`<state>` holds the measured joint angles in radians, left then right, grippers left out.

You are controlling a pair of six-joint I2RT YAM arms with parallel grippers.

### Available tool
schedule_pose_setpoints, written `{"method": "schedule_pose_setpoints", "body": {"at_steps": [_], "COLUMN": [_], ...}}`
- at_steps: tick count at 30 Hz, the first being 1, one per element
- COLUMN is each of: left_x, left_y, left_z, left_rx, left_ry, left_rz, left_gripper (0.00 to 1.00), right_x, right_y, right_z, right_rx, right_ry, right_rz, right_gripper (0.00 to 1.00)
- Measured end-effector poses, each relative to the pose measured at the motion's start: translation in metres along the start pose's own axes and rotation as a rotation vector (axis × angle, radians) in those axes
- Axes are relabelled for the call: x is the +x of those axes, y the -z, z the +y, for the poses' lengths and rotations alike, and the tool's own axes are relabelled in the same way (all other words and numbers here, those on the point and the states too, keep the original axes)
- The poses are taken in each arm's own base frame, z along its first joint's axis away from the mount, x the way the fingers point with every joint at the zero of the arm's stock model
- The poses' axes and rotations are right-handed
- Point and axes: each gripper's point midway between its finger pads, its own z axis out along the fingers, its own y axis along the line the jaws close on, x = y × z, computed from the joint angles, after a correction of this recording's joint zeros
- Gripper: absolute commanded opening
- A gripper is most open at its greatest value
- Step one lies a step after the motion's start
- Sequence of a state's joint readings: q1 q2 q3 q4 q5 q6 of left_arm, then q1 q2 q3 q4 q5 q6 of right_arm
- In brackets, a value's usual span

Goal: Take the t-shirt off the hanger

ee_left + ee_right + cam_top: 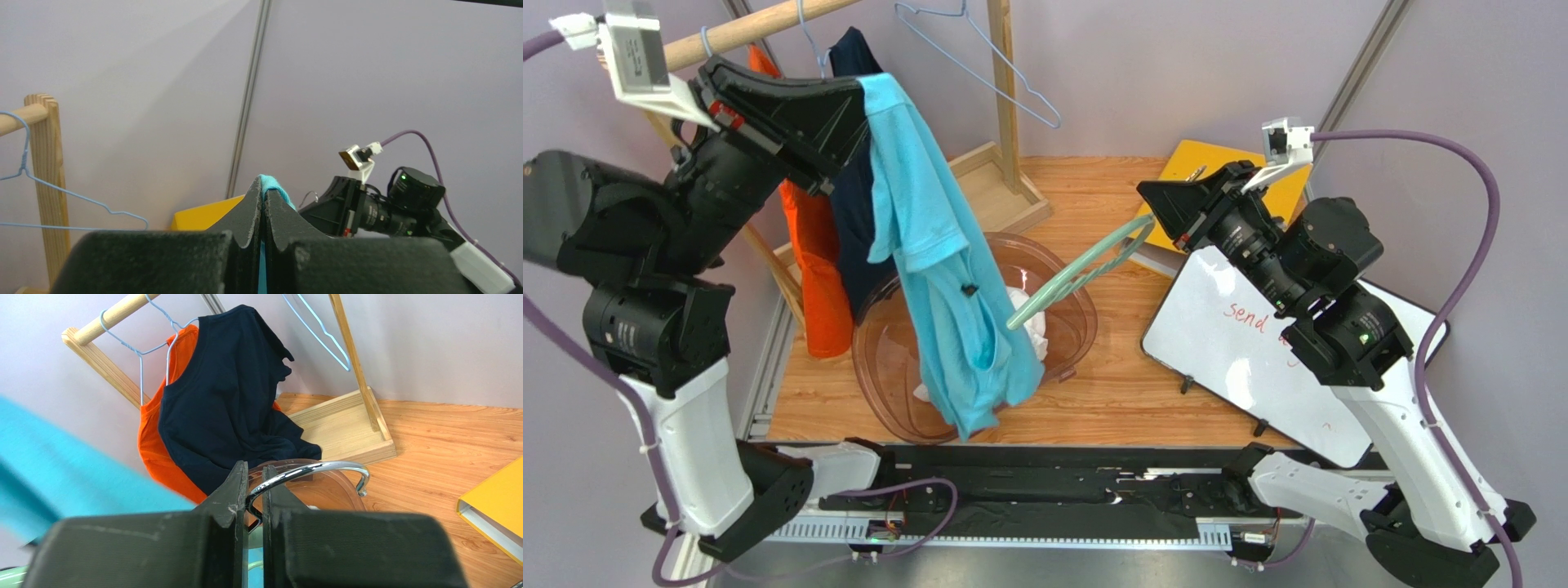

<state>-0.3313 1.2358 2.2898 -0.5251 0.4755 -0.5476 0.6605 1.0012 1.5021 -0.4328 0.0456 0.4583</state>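
Observation:
A light blue t-shirt point(940, 282) hangs from my left gripper point(857, 101), which is shut on its top edge high at the back left; a blue fold point(274, 185) shows between the fingertips in the left wrist view. My right gripper point(1151, 199) is shut on the chrome hook point(319, 470) of a pale green hanger point(1081, 270). The hanger slants down to the left, its lower end beside the shirt over the bowl. The shirt point(67, 471) appears as a blurred blue band in the right wrist view.
A clear pink bowl point(1073, 337) holding white cloth sits under the shirt. A wooden rack point(1008, 110) holds an orange shirt point(815, 257), a navy shirt point(854, 233) and an empty wire hanger point(983, 61). A yellow binder point(1210, 165) and a whiteboard point(1247, 343) lie at right.

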Motion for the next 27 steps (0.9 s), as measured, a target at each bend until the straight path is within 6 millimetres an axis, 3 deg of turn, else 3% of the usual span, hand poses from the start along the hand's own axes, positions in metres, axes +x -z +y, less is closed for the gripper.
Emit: {"method": "schedule_pose_setpoints", "body": {"at_steps": [4, 7, 11, 13, 16, 21, 27], "left_x": [-0.003, 0.018, 0.102, 0.148, 0.201, 0.27, 0.412], "left_y": [-0.021, -0.031, -0.017, 0.004, 0.038, 0.091, 0.167], "left_z": [0.023, 0.045, 0.086, 0.102, 0.118, 0.132, 0.158], "left_rx": [-0.056, -0.101, -0.208, -0.274, -0.355, -0.456, -0.63], "left_ry": [-0.043, -0.035, 0.057, 0.104, 0.149, 0.216, 0.471], "left_rz": [0.003, 0.054, 0.226, 0.314, 0.41, 0.501, 0.681], "left_gripper": [0.0, 0.0, 0.0, 0.0, 0.0, 0.0, 0.0], "right_x": [-0.002, 0.0, 0.004, 0.006, 0.009, 0.017, 0.029], "right_y": [0.002, 0.003, 0.004, 0.004, 0.002, -0.002, -0.01], "right_z": [0.0, -0.002, -0.006, -0.008, -0.009, -0.013, -0.018], "right_rx": [-0.001, 0.005, 0.021, 0.024, 0.026, 0.034, 0.045], "right_ry": [0.004, 0.006, 0.012, 0.014, 0.016, 0.017, 0.018], "right_rz": [-0.007, -0.005, 0.002, 0.006, 0.013, 0.034, 0.064], "right_gripper": [0.0, 0.0, 0.0, 0.0, 0.0, 0.0, 0.0]}}
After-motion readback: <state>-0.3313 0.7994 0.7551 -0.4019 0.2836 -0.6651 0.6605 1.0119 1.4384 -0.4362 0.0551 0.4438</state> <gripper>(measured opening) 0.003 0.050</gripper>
